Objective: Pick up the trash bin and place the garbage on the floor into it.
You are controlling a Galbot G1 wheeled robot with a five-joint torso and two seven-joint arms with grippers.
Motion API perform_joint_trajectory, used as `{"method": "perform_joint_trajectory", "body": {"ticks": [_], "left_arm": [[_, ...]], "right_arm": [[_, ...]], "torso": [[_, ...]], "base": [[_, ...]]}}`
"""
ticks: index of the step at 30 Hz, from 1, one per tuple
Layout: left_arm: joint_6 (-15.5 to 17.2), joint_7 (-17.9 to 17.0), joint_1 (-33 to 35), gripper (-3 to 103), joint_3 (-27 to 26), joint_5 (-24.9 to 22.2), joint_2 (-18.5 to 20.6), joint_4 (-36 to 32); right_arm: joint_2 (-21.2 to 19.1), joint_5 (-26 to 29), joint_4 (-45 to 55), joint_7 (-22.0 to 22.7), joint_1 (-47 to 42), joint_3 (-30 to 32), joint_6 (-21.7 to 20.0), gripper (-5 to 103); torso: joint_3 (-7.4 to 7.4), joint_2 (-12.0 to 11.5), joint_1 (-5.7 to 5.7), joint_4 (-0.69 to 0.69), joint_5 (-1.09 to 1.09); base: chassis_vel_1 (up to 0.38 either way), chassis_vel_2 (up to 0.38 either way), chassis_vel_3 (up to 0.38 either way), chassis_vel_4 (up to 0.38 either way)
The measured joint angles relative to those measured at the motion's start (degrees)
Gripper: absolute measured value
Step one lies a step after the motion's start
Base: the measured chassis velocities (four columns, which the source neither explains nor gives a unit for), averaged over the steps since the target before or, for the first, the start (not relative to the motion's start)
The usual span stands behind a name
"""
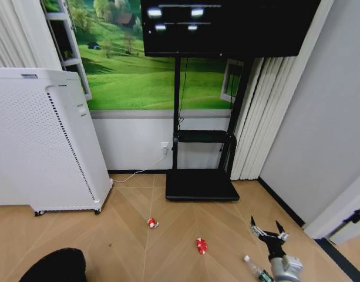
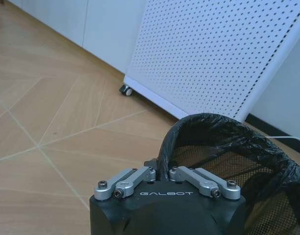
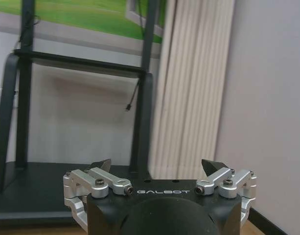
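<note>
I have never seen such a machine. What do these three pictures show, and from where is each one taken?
It is a wheeled robot with two arms. One picture looks down from its head; the other two come from cameras on its wrists. The left gripper is shut on the rim of the black trash bin, beside a white perforated appliance. The right gripper is open, holding nothing, low over the parquet floor. On the floor lie a red-and-white scrap, a small red item and a clear bottle.
</note>
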Motion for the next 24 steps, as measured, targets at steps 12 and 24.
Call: {"method": "perform_joint_trajectory", "body": {"ticks": [12, 24], "left_arm": [[-2.9, -2.01, -1.46, 7, -1.35, 2.14, 0.19, 0.81], [-3.98, -1.61, -3.26, 7, -2.82, 4.1, 1.28, -1.93]], "right_arm": [[-0.77, -10.63, -1.03, -3.2, 6.39, -18.38, -5.68, 100], [-4.95, -13.27, -6.83, -3.27, 14.76, -37.02, -8.63, 100]], "torso": [[0.0, 0.0, 0.0, 0.02, -0.01], [0.0, 0.0, 0.0, 0.0, 0.0]], "base": [[0.0, 0.0, 0.0, 0.0], [0.0, 0.0, 0.0, 0.0]]}}
